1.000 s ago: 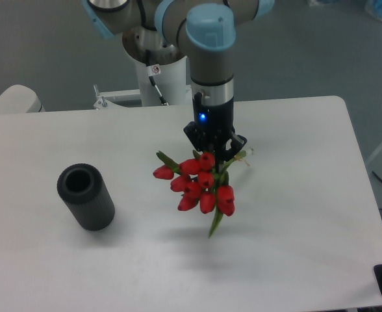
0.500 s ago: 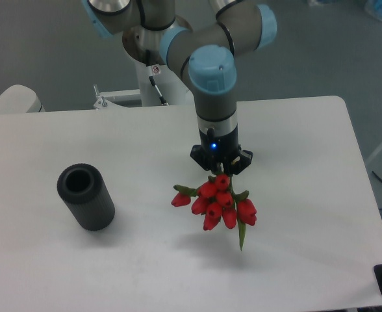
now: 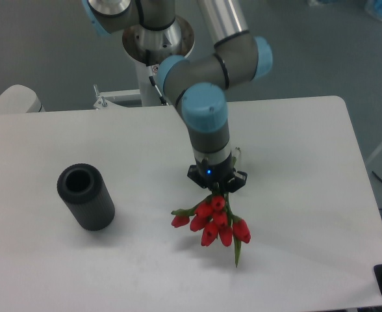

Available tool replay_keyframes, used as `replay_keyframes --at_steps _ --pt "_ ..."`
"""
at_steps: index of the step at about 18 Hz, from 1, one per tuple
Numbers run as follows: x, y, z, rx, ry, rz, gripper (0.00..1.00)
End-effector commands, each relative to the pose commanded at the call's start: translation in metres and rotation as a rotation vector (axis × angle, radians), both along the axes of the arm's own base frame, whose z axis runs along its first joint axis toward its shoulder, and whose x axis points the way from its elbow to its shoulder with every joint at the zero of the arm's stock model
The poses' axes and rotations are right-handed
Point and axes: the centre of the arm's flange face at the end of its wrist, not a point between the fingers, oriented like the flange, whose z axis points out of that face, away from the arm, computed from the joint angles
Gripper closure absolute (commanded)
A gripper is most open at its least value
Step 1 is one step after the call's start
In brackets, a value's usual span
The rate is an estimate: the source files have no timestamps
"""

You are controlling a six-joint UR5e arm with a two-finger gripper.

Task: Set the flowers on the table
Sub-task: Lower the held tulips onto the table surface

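Under the hand (image 3: 218,192), flowers (image 3: 216,220), stems mostly hidden, grip unclear.

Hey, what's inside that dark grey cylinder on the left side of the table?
The dark grey cylinder stands upright with its open top facing the camera. Only a dark hollow shows; the bottom is in shadow, so any contents cannot be seen.

The counter (image 3: 295,195) looks smooth and matt white, with only soft shadows on it. The flowers (image 3: 214,220) show glossy red buds and a duller green leaf, plastic-like. Left of the flowers, the cylinder (image 3: 86,196) is dark grey, matt and finely ribbed along its side. Above the flowers, the hand (image 3: 217,184) is black and hard-looking, and the arm (image 3: 207,110) shows brushed grey metal with smooth light-blue plastic caps.
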Motion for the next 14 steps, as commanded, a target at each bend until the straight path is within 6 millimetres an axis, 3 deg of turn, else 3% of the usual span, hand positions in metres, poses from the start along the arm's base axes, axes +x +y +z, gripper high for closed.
replay_keyframes --at_steps 11,12,14 --pt "-0.023 0.024 -0.035 -0.01 -0.008 -0.007 0.81" --pt "-0.024 0.025 -0.035 -0.009 -0.007 -0.007 0.77" --pt "-0.028 0.029 -0.031 -0.002 0.001 -0.01 0.42"
